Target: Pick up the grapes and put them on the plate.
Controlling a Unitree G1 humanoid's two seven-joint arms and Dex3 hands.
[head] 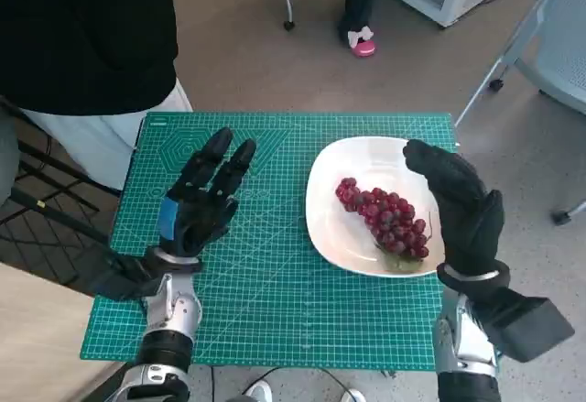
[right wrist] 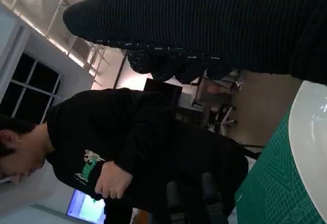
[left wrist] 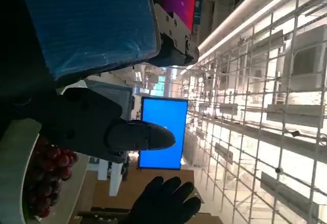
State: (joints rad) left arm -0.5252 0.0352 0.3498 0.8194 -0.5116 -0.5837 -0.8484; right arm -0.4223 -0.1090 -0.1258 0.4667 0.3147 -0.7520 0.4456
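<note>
Dark red grapes (head: pixel 385 219) lie as one bunch on the white plate (head: pixel 343 246), toward its right half, so the placing looks done (judging only from how things lie). The gloved right hand (head: pixel 462 205) hangs over the plate's right rim just beside the bunch, fingers spread and holding nothing. The left hand (head: pixel 203 202), blue tape on its back, hovers over the green cutting mat (head: pixel 275 301) well apart from the plate, fingers extended and empty. What seems left is only drawing both hands clear. A person in black (head: pixel 87 36) stands beyond the mat's far left corner.
</note>
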